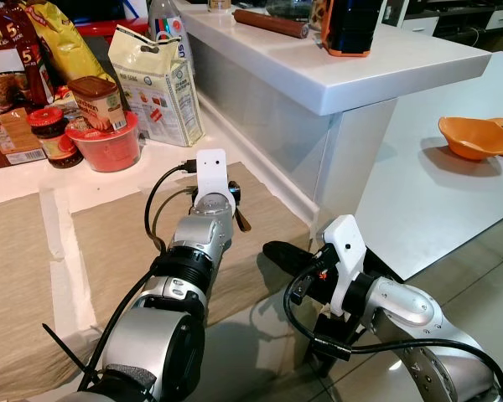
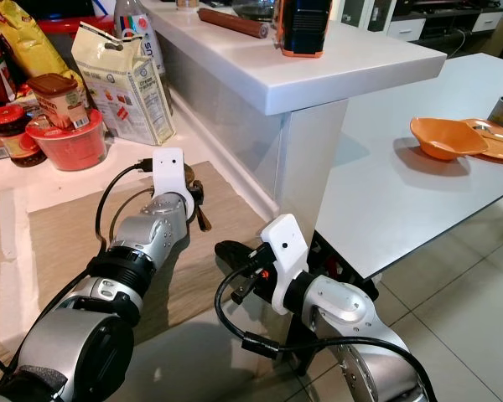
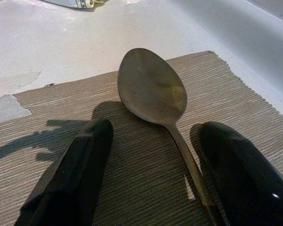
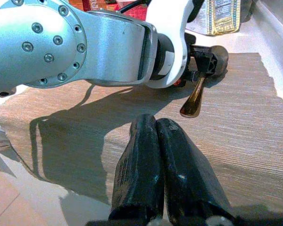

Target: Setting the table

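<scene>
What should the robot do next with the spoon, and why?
Probably close the left gripper on the spoon and lift it off the woven mat. The spoon lies on the mat between that gripper's open fingers, so it looks ready to be grasped.

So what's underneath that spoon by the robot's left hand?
A beige woven placemat lies under the spoon, on the white counter. The handle's end sticks out beside the left gripper.

White counter (image 1: 17, 188) carried a beige woven placemat (image 1: 109, 243); a spoon (image 3: 153, 92) lay on it. Behind: red bowl (image 1: 109, 144), jar (image 1: 49, 134), flour bag (image 1: 158, 84). An adjoining white table (image 2: 402, 193) carried an orange bowl (image 2: 440, 138).
</scene>
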Robot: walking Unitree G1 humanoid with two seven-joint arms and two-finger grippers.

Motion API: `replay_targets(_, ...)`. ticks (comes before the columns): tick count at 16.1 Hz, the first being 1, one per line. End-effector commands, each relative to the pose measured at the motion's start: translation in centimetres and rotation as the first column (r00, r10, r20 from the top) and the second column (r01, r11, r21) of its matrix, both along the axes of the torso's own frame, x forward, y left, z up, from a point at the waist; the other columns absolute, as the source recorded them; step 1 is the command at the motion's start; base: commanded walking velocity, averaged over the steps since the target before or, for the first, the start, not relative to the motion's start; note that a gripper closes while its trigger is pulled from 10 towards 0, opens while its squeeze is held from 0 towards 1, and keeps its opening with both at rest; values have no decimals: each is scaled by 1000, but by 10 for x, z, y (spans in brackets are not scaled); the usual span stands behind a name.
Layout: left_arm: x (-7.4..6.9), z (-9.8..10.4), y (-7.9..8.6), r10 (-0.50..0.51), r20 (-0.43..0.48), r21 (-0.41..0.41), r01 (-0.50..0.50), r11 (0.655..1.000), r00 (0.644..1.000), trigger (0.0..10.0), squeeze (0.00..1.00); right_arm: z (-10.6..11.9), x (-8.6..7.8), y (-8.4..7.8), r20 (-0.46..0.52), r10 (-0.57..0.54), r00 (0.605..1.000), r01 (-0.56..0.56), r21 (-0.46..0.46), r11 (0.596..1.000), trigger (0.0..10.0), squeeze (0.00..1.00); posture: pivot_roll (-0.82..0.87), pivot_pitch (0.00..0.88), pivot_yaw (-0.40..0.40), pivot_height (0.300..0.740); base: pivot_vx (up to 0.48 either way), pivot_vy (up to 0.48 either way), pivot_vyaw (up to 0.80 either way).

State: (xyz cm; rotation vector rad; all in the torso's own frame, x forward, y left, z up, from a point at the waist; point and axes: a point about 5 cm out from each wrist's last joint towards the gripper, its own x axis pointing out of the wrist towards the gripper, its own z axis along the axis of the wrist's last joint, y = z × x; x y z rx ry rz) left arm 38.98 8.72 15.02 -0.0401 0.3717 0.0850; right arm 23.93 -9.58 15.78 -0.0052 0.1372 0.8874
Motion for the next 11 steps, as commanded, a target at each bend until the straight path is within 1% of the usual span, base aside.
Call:
replay_targets(1, 2, 8, -5, -29, 32, 54, 27, 998, 999, 10000, 0, 4, -1, 2, 8, 13, 1000, -13, -3, 1000, 10000, 0, -120, 0, 33, 732, 0, 0, 0)
replay_targets(2, 3, 13, -3, -28, 58, 96, 22, 995, 998, 10000, 0, 3, -1, 2, 7, 12, 1000, -12, -3, 1000, 10000, 0, -120, 0, 33, 732, 0, 0, 0)
replay_targets(3, 5, 22, -1, -25, 104, 154, 9, 988, 994, 10000, 0, 3, 0, 2, 6, 11, 1000, -11, -3, 1000, 10000, 0, -118, 0, 33, 732, 0, 0, 0)
replay_targets(4, 5, 25, -2, -28, 116, 155, 10, 988, 993, 10000, 0, 1, 1, 2, 3, 10, 1000, -10, -4, 1000, 10000, 0, -115, 0, 32, 732, 0, 0, 0)
replay_targets(5, 4, 17, -3, -33, 76, 141, 22, 990, 997, 8471, 0, -1, 1, 2, 1, 10, 1000, -10, -4, 1000, 10000, 0, -115, 0, 34, 732, 0, 0, 0)
replay_targets(6, 0, 1, -4, -42, -6, 91, 42, 995, 999, 1608, 0, -2, 0, 3, 0, 11, 1000, -11, -2, 1000, 10000, 0, -114, 0, 36, 732, 0, 0, 0)
replay_targets(7, 0, 1, -4, -42, -6, 91, 42, 995, 999, 1608, 0, -2, 0, 3, 0, 11, 1000, -11, -2, 1000, 10000, 0, -114, 0, 36, 732, 0, 0, 0)
replay_targets(8, -5, -17, -2, -52, -101, 18, 54, 998, 993, 0, 0, -2, 0, 4, 0, 10, 1000, -10, 0, 1000, 10000, 0, -111, 0, 38, 732, 0, 0, 0)
replay_targets(9, -12, -37, 2, -54, -206, -63, 42, 997, 977, 0, 0, -1, 0, 5, 0, 9, 1000, -9, 3, 1000, 10000, 0, -107, 0, 40, 732, 0, 0, 0)
replay_targets(10, -16, -46, 5, -55, -256, -118, 25, 993, 965, 0, 0, -1, 0, 5, 0, 8, 1000, -8, 5, 1000, 10000, 0, -106, 0, 40, 732, 0, 0, 0)
replay_targets(11, -16, -46, 5, -55, -256, -118, 25, 993, 965, 0, 0, -1, 0, 5, 0, 8, 1000, -8, 5, 1000, 10000, 0, -106, 0, 40, 732, 0, 0, 0)
